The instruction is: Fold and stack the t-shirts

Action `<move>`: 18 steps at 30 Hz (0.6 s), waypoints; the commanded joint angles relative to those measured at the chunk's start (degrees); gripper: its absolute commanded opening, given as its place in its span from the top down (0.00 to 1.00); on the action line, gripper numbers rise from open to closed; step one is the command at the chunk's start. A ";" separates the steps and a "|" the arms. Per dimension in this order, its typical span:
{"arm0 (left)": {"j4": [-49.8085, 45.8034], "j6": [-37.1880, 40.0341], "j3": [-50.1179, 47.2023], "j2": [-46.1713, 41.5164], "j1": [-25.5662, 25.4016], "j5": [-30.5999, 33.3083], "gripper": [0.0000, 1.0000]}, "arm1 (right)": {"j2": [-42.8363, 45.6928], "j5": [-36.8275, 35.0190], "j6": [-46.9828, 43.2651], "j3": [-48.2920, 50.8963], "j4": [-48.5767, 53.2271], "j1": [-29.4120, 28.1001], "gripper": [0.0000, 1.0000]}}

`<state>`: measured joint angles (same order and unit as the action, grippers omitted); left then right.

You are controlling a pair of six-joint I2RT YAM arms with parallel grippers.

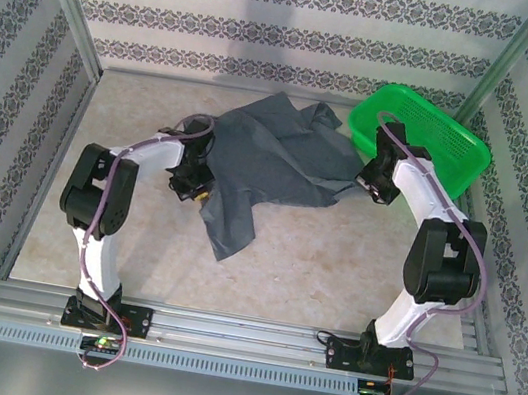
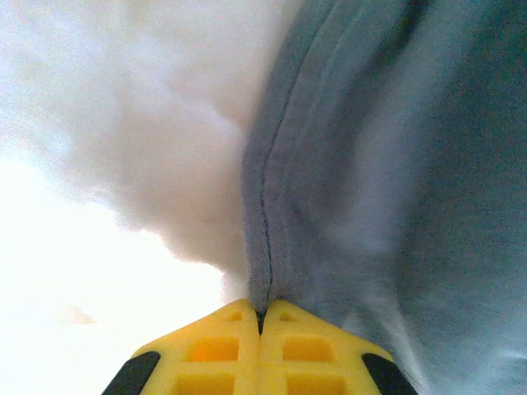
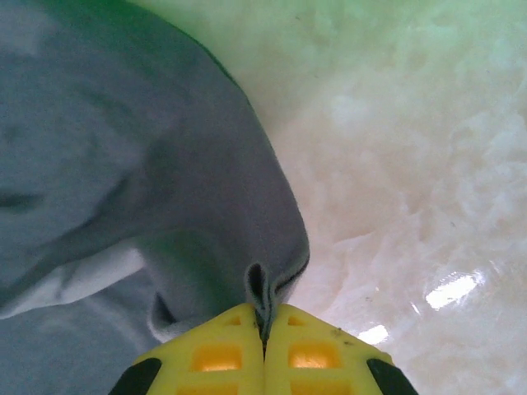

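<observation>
A dark slate-grey t-shirt (image 1: 270, 163) lies crumpled across the middle of the table, one end trailing toward the near side. My left gripper (image 1: 190, 185) sits at its left edge, shut on a seamed hem of the t-shirt (image 2: 346, 164), with the yellow fingertips (image 2: 222, 346) pinching the cloth. My right gripper (image 1: 372, 185) is at the shirt's right edge beside the basket, shut on a small fold of the t-shirt (image 3: 165, 181); its yellow fingertips (image 3: 305, 350) meet on the cloth.
A green mesh basket (image 1: 451, 138) stands tilted at the back right, just behind the right arm. Patterned walls close in the table on three sides. Metal rails (image 1: 242, 331) run along the near edge by the arm bases.
</observation>
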<state>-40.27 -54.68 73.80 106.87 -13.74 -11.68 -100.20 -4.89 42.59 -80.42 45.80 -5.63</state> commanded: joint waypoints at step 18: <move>1.07 2.66 16.04 -40.72 9.52 27.04 1.00 | 17.27 0.29 -2.77 -21.20 -17.91 -1.75 1.00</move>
<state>-41.60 -54.00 87.88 71.35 -4.75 7.75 -89.17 -3.20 40.49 -101.69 34.72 -7.03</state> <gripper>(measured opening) 0.058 0.063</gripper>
